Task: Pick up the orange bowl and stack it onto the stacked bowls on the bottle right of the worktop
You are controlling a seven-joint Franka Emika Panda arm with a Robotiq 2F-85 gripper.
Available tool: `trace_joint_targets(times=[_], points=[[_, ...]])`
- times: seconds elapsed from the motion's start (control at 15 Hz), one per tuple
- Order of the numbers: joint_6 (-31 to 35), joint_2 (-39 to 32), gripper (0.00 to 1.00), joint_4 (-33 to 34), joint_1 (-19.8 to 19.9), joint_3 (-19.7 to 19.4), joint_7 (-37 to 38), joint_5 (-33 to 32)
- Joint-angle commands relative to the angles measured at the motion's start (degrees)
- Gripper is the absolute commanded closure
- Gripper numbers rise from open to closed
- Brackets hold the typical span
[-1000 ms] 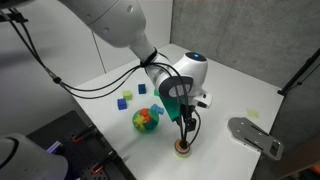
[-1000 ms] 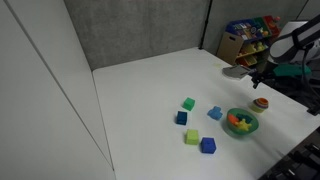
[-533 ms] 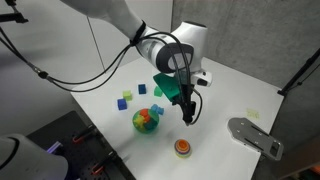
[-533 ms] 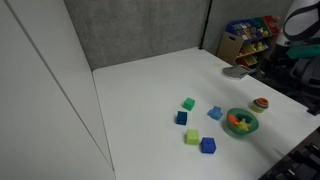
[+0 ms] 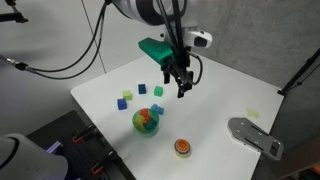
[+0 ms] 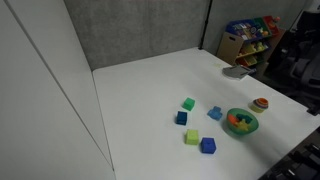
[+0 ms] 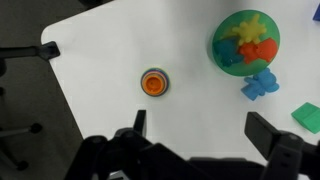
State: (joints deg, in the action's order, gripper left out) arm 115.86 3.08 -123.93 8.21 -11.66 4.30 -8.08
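The stacked bowls (image 5: 182,147) stand near the front edge of the white worktop (image 5: 230,90), with an orange bowl topmost inside a green rim. They also show in an exterior view (image 6: 261,103) and in the wrist view (image 7: 154,82). No separate orange bowl shows anywhere. My gripper (image 5: 183,85) hangs high above the worktop, well clear of the stack. In the wrist view the gripper (image 7: 200,125) is open and empty, with the stack ahead of its left finger.
A teal bowl of coloured pieces (image 5: 146,119) (image 7: 246,40) stands near the stack, with a blue piece (image 7: 261,84) beside it. Several green and blue cubes (image 6: 189,103) lie on the worktop. A grey metal plate (image 5: 255,135) sits on the worktop at its edge.
The gripper was down at the stack a second ago. It has since risen and moved back over the worktop, open and empty, and the stack stays in place.
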Motion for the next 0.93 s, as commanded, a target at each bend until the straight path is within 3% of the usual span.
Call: trace_joint_targets(times=[0.0,0.4,0.87], points=[[-5.5,8.5,0.00,-1.6,0.0,2.0,-0.9,-1.6],[-13.0,17.9,0.00,-2.1,-0.9,5.0,-2.8,-0.2],[-13.4,19.2,0.00,-2.1,-1.3,5.5,-2.4,-0.3]])
